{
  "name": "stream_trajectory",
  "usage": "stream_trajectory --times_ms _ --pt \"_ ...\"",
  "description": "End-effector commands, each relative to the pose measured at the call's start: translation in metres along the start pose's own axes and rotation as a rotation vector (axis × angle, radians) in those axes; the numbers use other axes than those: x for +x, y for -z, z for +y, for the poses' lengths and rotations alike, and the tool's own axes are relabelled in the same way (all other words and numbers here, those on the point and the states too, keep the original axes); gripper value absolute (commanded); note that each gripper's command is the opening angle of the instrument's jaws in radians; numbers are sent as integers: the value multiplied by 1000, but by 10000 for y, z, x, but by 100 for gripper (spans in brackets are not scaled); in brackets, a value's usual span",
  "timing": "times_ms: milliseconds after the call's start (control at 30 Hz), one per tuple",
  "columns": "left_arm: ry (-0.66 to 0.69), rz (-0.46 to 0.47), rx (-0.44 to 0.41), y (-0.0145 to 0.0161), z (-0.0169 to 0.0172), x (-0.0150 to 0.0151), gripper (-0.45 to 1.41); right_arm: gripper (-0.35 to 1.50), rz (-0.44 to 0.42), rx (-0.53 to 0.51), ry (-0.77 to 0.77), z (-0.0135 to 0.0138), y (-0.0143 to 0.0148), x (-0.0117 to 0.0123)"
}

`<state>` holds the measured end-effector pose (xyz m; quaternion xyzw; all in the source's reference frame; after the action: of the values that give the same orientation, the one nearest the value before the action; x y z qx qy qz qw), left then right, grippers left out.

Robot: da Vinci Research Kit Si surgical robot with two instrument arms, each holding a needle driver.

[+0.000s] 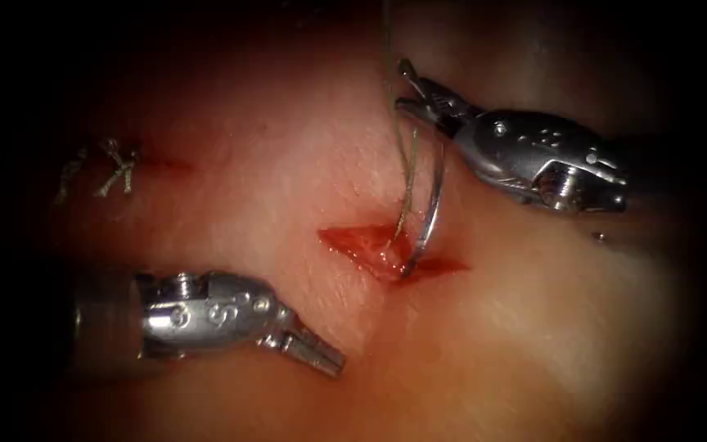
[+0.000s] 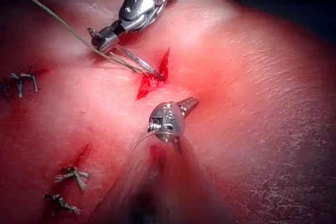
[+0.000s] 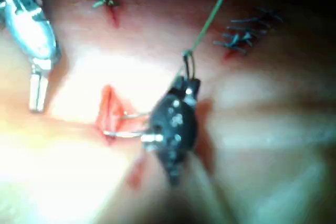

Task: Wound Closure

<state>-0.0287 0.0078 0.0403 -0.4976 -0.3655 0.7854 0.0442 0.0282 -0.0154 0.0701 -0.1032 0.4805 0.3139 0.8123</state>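
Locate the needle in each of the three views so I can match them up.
Endoscope view: the needle curves down from the right tool, which holds its upper end, tip in the cut.
Left wrist view: needle runs from the right tool to the cut.
Right wrist view: needle spans from that tool into the cut.
Shared landmark: the cut.

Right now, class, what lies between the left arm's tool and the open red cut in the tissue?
In the endoscope view, just bare pale tissue separates the left arm's silver tool from the open red cut; it holds nothing.
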Motion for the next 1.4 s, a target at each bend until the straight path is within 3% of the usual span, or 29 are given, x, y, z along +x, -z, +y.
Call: stream_trajectory --times_ms 33,367,767,1200,1400 --pt "-1 2 -2 -5 -4 -3 -45 -35 3 5 19 -7 -7 2" --pt "0 13 4 -5 -6 0 -45 -35 20 -9 16 -20 0 12" --pt "5 34 18 -20 -15 5 -45 -35 56 -36 -129 -17 3 16" --pt "4 37 29 -19 -23 2 -45 -35 19 35 -345 -31 -1 -14" --pt "3 37 35 -18 -24 0 -45 -35 -3 51 -434 -30 2 -17"
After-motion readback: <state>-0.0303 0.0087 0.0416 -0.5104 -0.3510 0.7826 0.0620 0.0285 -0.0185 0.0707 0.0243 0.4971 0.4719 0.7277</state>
